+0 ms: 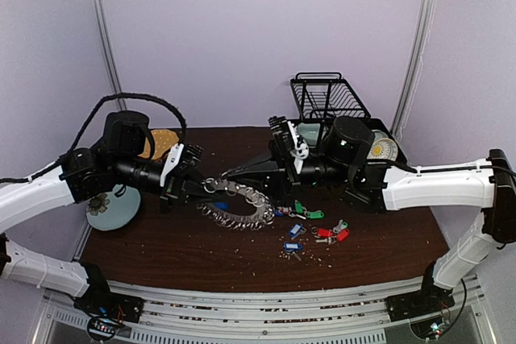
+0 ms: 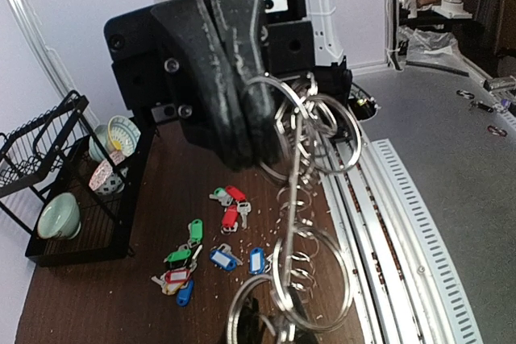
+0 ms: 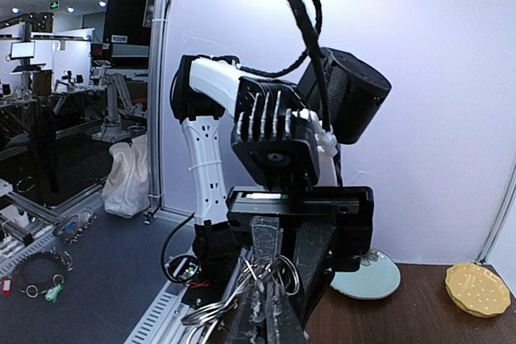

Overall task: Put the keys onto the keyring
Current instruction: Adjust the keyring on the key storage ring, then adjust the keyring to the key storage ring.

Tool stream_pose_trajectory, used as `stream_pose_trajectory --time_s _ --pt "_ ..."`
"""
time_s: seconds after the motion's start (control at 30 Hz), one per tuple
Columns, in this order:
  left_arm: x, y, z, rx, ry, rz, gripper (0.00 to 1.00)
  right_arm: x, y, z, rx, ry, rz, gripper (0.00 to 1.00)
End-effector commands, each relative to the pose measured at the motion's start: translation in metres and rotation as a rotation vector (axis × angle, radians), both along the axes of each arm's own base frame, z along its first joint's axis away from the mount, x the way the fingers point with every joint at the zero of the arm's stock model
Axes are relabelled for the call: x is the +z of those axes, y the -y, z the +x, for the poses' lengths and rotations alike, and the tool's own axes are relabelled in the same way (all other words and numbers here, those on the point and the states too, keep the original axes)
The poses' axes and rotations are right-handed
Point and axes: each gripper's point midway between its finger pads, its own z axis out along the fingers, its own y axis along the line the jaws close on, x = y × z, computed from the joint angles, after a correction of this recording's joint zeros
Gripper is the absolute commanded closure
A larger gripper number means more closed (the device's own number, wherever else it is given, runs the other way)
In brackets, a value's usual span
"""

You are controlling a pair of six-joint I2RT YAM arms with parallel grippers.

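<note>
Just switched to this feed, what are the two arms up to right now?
Both arms meet mid-table, the left gripper and the right gripper each pinched shut on the same end of the keyring, holding that end up. The rest of the chain hangs in a loop above the table. Most keys, with blue, green and red tags, lie loose to its right; neither gripper holds one.

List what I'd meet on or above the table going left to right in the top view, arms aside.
pale blue plate → yellow disc → keyring → loose tagged keys
</note>
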Motion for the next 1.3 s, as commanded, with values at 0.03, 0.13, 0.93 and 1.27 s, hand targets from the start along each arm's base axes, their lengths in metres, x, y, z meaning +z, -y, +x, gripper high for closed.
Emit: stream_pose_trajectory --time_s 0.03,0.13,0.93,1.27 --pt "0.023 0.009 -0.01 -0.102 0.001 -0.127 1.0 0.042 0.004 -0.024 0.096 0.045 0.176 1.0" --pt "0.031 0.01 -0.01 -0.104 0.001 -0.149 1.0 0.037 -0.001 -0.029 0.127 0.044 0.164 1.0" --pt "0.062 0.007 -0.007 -0.003 0.101 -0.237 0.64 0.02 -0.006 -0.013 0.08 0.01 0.163 1.0" --pt "0.068 -0.017 -0.013 0.081 0.137 -0.251 0.19 0.013 -0.001 0.011 -0.086 0.008 0.139 1.0"
